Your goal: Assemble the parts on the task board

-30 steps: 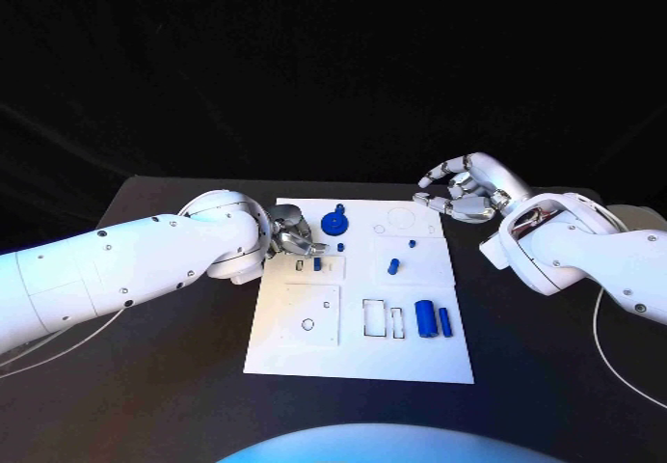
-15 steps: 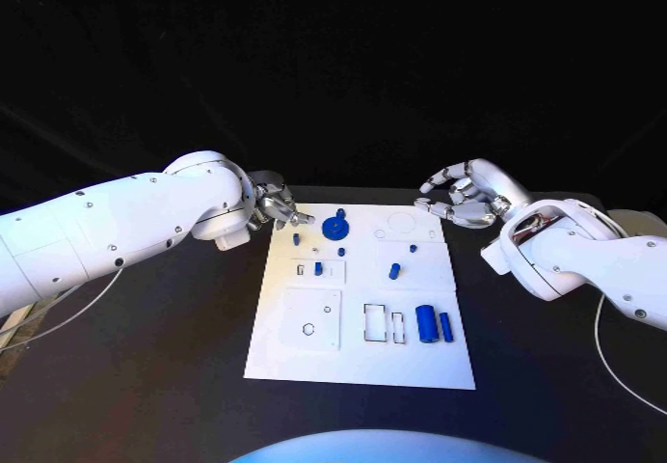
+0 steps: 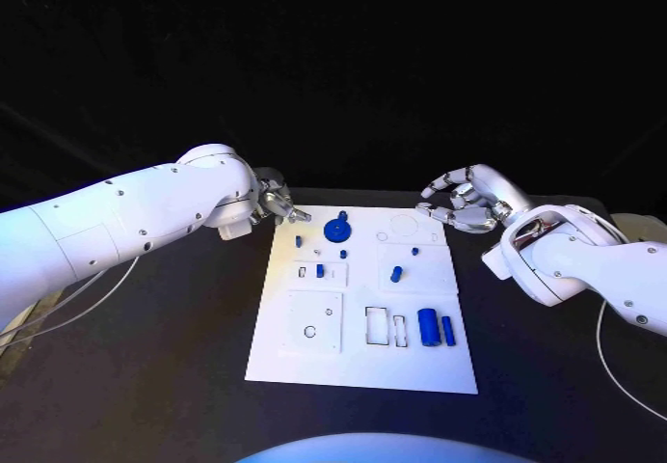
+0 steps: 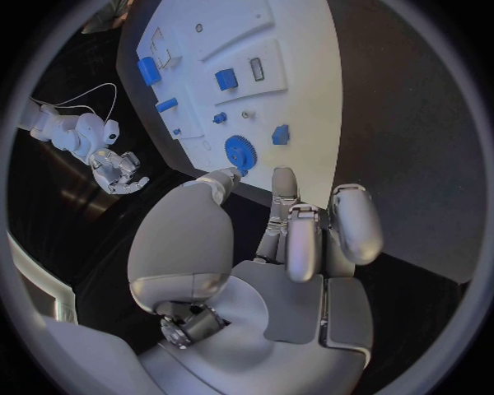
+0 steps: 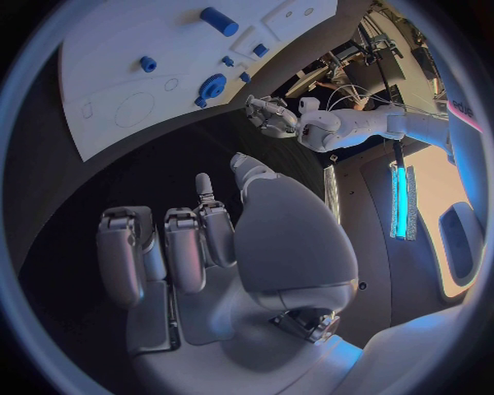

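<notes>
From the head view, a flat white rectangular task board lies on the matte black table between two glossy white arms; the silver left hand hovers at its far left corner with fingers curled and nothing in them, just beside a toothed blue gear. The right hand hovers past the far right corner, fingers curled in and empty. In the left wrist view, small blocky blue parts dot the board beyond the fingertips, and in the right wrist view a blue cylinder lies well beyond the loosely bent fingers.
</notes>
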`<control>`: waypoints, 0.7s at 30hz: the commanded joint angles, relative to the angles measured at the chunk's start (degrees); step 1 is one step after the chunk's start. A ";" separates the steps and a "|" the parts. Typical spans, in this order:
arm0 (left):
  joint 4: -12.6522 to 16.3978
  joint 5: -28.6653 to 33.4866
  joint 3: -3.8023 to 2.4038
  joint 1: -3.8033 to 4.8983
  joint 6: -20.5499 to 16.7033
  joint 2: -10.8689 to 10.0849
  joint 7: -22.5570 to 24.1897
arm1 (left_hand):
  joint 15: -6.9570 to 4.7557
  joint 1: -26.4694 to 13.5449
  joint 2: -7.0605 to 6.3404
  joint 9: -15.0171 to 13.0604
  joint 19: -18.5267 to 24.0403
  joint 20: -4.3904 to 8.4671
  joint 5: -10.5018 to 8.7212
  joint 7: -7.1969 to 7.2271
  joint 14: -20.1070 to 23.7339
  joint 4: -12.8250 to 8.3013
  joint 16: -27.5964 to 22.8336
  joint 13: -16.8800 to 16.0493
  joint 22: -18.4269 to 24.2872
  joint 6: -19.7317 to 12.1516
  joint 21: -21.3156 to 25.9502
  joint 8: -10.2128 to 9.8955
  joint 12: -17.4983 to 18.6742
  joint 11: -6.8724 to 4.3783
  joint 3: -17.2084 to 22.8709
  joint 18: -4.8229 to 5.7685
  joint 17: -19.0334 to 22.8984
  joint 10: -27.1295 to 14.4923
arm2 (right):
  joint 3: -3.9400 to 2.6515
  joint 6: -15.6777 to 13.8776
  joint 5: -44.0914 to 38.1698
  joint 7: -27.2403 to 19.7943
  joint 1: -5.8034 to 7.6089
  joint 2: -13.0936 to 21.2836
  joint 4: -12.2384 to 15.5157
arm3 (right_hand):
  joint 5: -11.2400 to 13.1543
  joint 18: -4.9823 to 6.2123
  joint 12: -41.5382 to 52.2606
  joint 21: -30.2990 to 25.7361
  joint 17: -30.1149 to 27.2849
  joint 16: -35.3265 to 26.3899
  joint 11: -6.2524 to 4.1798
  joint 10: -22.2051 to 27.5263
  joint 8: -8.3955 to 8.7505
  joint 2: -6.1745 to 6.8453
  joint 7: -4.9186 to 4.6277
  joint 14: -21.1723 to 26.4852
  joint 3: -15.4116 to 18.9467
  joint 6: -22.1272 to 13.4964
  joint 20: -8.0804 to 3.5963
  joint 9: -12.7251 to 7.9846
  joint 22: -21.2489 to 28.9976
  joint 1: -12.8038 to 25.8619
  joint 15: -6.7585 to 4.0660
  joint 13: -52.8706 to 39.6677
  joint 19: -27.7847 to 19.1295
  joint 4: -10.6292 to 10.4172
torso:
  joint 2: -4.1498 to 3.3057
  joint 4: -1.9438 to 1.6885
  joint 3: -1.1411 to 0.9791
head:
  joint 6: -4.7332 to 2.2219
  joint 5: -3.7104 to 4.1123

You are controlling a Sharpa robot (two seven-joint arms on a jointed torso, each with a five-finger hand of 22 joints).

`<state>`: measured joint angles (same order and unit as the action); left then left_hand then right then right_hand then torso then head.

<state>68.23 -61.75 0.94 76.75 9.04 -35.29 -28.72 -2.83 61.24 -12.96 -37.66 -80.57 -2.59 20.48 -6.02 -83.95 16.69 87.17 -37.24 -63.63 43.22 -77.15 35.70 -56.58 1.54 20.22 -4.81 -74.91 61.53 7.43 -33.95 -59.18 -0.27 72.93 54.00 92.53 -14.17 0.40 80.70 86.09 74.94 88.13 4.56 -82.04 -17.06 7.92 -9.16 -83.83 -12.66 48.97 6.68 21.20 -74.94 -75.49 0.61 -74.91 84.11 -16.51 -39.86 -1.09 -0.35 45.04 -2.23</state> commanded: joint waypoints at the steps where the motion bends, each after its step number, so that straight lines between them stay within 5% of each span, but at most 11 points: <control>1: -2.33 -0.30 0.25 -0.06 3.79 1.34 0.99 | 0.53 0.65 0.12 0.09 -0.21 -0.23 -0.19 -0.15 -4.64 0.01 0.36 -0.08 -0.10 0.24 -0.18 -0.37 -0.25 0.13 -0.33 -0.13 -9.95 0.21 | 0.00 0.35 -0.19 -0.43 -0.08 -0.15 -0.02 | 0.12 0.85 -0.21 -0.27 9.25 -0.39 -0.18 0.35 -0.19 -0.04 0.02 -4.71 -0.41 -0.49 -0.42 -0.07 -11.61 0.60 -0.41 -6.36 3.11 -0.06 | -0.03 0.05 0.00 | 0.19 -0.12; 10: -6.53 0.36 0.54 -0.24 5.77 3.52 0.70 | 0.49 0.12 0.72 0.47 -0.27 -0.24 -0.81 -0.05 -4.65 0.11 0.39 0.38 -0.22 0.90 -0.27 -0.34 -0.22 0.06 -1.09 -0.12 -9.97 0.20 | -0.01 0.41 -0.36 -0.48 -0.14 -0.34 -0.04 | 0.12 0.85 -0.21 -0.27 9.25 -0.39 -0.18 0.35 -0.19 -0.04 0.02 -4.71 -0.41 -0.49 -0.42 -0.07 -11.61 0.60 -0.41 -6.36 3.11 -0.06 | -0.04 -0.02 -0.07 | 0.43 -0.12; 21: -7.13 0.65 0.68 -0.37 7.60 4.24 -0.01 | 0.44 -0.36 1.43 0.75 -0.39 -0.23 -1.07 0.09 -4.68 0.09 0.47 0.02 -0.63 1.52 -0.48 -0.22 -0.62 -0.02 -1.67 -0.06 -10.11 0.44 | -0.01 0.45 0.07 -0.59 -0.15 -0.51 -0.07 | -0.08 0.85 -0.20 -0.26 9.27 -0.39 -0.19 0.33 -0.24 -0.14 0.03 -4.71 -0.53 -0.50 -0.42 -0.08 -11.62 0.60 -0.42 -6.38 3.12 -0.02 | 0.03 0.09 -0.05 | 0.49 -0.40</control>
<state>61.09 -61.48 1.63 76.40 14.47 -31.19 -28.66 -2.84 60.93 -12.20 -36.95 -80.78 -2.79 19.61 -5.98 -83.95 16.76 87.41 -37.17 -64.21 44.48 -77.38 35.47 -56.92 1.54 18.73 -4.81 -74.91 61.54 7.43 -33.92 -59.08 -0.36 72.82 53.55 92.45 -14.17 0.40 80.70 86.09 74.93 88.13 4.56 -82.04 -17.06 7.93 -9.16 -83.83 -12.98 48.97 6.68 21.21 -74.92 -75.49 0.60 -74.90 84.11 -16.50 -39.89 -1.02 -0.41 45.53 -2.56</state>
